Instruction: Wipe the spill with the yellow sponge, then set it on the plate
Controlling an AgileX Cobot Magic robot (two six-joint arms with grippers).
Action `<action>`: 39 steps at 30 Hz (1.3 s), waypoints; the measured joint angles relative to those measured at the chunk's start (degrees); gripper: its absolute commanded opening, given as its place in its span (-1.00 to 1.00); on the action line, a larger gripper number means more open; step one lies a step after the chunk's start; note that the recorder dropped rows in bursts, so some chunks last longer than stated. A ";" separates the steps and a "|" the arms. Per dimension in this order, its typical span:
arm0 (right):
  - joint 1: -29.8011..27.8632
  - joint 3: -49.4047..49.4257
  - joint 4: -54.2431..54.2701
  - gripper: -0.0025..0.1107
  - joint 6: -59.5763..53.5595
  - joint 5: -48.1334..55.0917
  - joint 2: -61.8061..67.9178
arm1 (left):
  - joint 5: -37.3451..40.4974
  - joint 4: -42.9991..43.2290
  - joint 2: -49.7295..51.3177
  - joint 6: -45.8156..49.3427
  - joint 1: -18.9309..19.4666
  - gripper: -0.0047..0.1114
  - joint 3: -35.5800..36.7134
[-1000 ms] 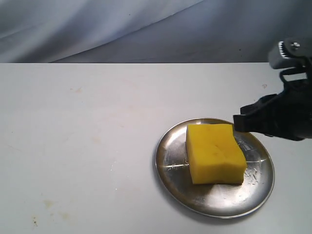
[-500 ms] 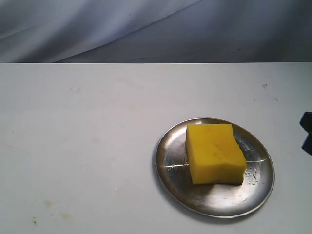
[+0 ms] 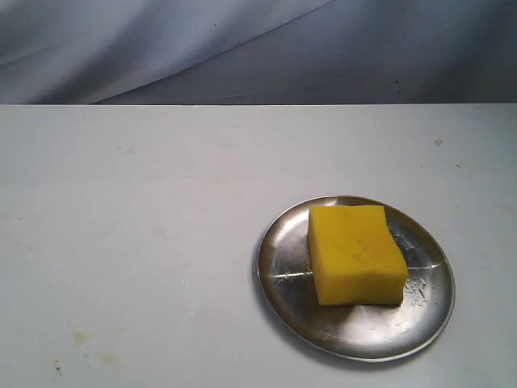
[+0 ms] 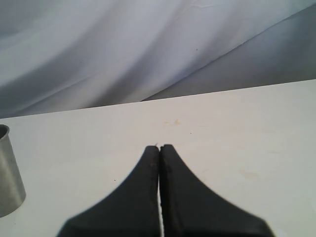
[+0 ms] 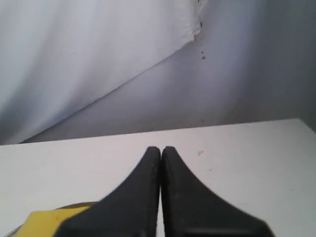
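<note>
White table | left fingers closed, empty | right fingers closed, empty

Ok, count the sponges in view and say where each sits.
1. The yellow sponge lies on the plate, on the right of the exterior view. No other shows.

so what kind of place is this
Probably a robot test bench, not a real kitchen: a plain white table against a draped grey cloth backdrop, with a sponge on a metal plate.
</note>
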 measured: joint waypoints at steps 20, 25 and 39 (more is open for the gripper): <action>-5.26 0.16 -5.32 -0.96 2.88 6.09 -16.26 | 0.00 0.00 0.00 0.00 0.00 -0.92 0.00; -5.26 0.16 -5.56 -0.96 2.88 7.08 -16.35 | 0.00 0.00 0.00 0.00 0.00 -0.92 0.00; -5.26 0.16 -5.56 -0.96 2.88 7.65 -16.35 | 0.00 0.00 0.00 0.00 0.00 -0.92 0.00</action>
